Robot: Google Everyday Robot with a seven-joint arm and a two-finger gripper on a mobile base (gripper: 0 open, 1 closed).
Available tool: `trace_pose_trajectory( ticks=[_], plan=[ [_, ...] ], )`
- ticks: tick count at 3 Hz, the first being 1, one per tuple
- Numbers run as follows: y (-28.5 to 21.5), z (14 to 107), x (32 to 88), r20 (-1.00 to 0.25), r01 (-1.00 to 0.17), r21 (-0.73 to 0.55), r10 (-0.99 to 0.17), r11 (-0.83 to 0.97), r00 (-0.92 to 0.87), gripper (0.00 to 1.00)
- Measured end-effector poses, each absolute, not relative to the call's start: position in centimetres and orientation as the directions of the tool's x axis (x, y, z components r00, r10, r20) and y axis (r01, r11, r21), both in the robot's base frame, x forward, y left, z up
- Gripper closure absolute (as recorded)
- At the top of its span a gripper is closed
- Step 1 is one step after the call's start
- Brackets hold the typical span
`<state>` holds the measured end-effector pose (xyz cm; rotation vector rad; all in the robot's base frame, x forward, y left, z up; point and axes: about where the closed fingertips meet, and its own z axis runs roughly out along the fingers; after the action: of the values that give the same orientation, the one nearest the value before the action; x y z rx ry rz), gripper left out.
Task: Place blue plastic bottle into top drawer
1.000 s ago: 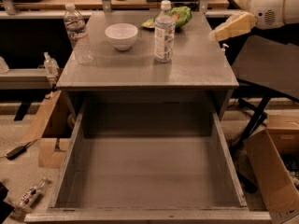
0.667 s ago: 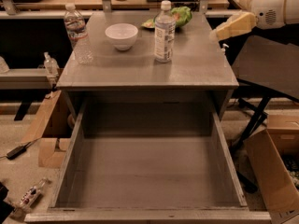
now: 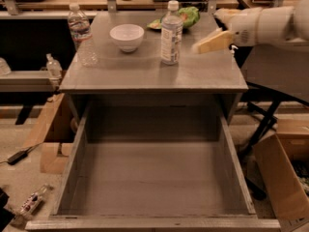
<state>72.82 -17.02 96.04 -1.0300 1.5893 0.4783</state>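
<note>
The blue plastic bottle (image 3: 171, 33) stands upright on the grey cabinet top (image 3: 145, 74), nearer the front and right of centre. It is clear, with a white cap and a wide pale label. My gripper (image 3: 206, 31) comes in from the right on a white arm (image 3: 270, 25). It hovers over the right part of the top, a short way right of the bottle and apart from it. It is open and holds nothing. Below, the top drawer (image 3: 154, 178) is pulled fully out, and its flat grey bottom is bare.
A taller ribbed clear bottle (image 3: 79, 33) stands at the top's left edge, a white bowl (image 3: 127, 36) beside it. A green bag (image 3: 186, 16) lies behind the blue bottle. Cardboard boxes sit on the floor left (image 3: 50, 139) and right (image 3: 282, 178) of the drawer.
My gripper has moved left and a little down over the cabinet top, closer to the blue plastic bottle. The bottle, bowl and drawer have not moved.
</note>
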Motion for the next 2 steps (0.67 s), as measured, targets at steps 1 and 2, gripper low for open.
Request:
trace_pose_trajectory(
  ticks=[1, 2],
  plan=[
    [-14.5, 93.8, 75.3, -0.947, -0.827, -0.186, -0.32, 0.531, 0.008, 0.0],
    [-12.3, 92.8, 77.1, -0.96, -0.832, -0.159, -0.28, 0.531, 0.005, 0.0]
  ],
)
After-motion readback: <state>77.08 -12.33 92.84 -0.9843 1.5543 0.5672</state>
